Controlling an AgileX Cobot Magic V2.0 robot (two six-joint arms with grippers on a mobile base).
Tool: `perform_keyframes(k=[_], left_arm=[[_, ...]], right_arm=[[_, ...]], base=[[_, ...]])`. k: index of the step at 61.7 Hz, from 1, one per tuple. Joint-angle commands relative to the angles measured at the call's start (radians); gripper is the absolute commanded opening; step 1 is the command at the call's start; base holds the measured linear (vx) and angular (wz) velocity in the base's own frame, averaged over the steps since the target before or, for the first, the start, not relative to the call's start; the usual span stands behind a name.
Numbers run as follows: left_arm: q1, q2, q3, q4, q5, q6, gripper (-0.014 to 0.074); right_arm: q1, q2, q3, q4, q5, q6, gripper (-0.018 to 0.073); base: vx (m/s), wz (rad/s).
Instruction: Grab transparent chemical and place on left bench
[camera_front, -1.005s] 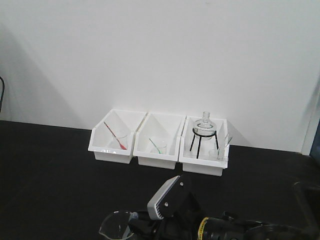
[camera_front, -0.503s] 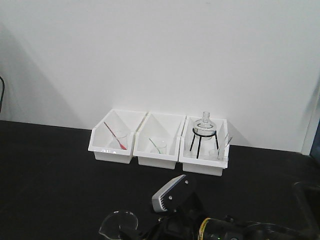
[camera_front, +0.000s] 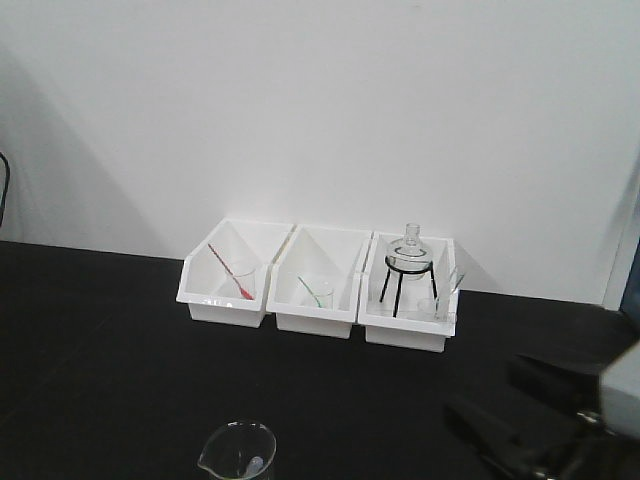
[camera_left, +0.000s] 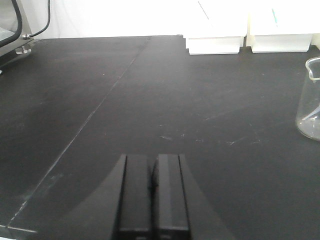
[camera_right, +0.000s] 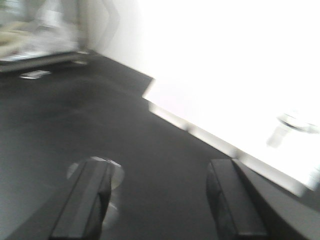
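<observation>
One broad black tabletop (camera_front: 100, 340) carries three white plastic bins (camera_front: 318, 285) well beyond both hands. Nearer, the clear glass spouted beaker (camera_front: 238, 452) stands free, left of the right hand (camera_right: 157, 200), whose fingers gape with nothing between them. Left hand (camera_left: 154, 195) rests closed, empty. Judging so, placement looks essentially finished.

Plain white wall (camera_front: 320, 110), black benchtop (camera_front: 100, 350), three white bins (camera_front: 315, 322) against wall
</observation>
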Motion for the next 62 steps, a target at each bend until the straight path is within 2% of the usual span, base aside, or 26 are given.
perform_keyframes(k=[1, 9, 19, 27, 31, 35, 40, 46, 54, 57, 62], left_arm=[[-0.002, -0.019, 0.016, -0.001, -0.078, -0.008, -0.0003], [-0.002, -0.019, 0.016, -0.001, -0.078, -0.008, -0.0003], [-0.002, -0.019, 0.016, -0.001, -0.078, -0.008, -0.0003], [-0.002, -0.019, 0.016, -0.001, -0.078, -0.008, -0.0003], [-0.002, -0.019, 0.016, -0.001, -0.078, -0.008, -0.0003], [-0.002, -0.019, 0.016, -0.001, -0.078, -0.008, -0.0003], [-0.002, -0.019, 0.016, -0.001, -0.078, -0.008, -0.0003], [-0.002, -0.019, 0.016, -0.001, -0.078, -0.008, -0.0003], [-0.002, -0.019, 0.016, -0.001, -0.078, -0.008, -0.0003], [-0.002, -0.019, 0.016, -0.001, -0.078, -0.008, -0.0003], [-0.002, -0.019, 0.016, -0.001, -0.078, -0.008, -0.0003]], right_arm=[[-0.003, -0.089, -0.005, 0.005, 0.101, 0.001, 0.046], [-0.003, -0.203, 0.007, 0.004, 0.231, 0.001, 0.046], [-0.003, -0.283, 0.009, 0.004, 0.287, 0.001, 0.046], [-0.003, -0.321, 0.01, -0.081, 0.336, -0.004, 0.0445], [-0.014, -0.346, 0.011, -0.069, 0.365, -0.006, 0.0421], [-0.1, -0.393, 0.027, 0.009, 0.361, -0.041, 0.0364], [-0.223, -0.47, 0.075, 0.131, 0.338, -0.158, 0.0276], [-0.374, -0.575, 0.159, 0.279, 0.286, -0.386, 0.0149], [-0.546, -0.709, 0.292, 0.551, 0.229, -0.706, -0.0015], [-0.592, -0.75, 0.355, 0.618, 0.207, -0.802, -0.0013], [-0.646, -0.819, 0.451, 0.693, 0.164, -0.843, -0.001]], base=[[0.0, 0.0], [0.0, 0.0], [0.0, 0.0], [0.0, 0.0], [0.0, 0.0], [0.0, 0.0], [0.0, 0.0], [0.0, 0.0], [0.0, 0.0], [0.0, 0.0], [0.0, 0.0]])
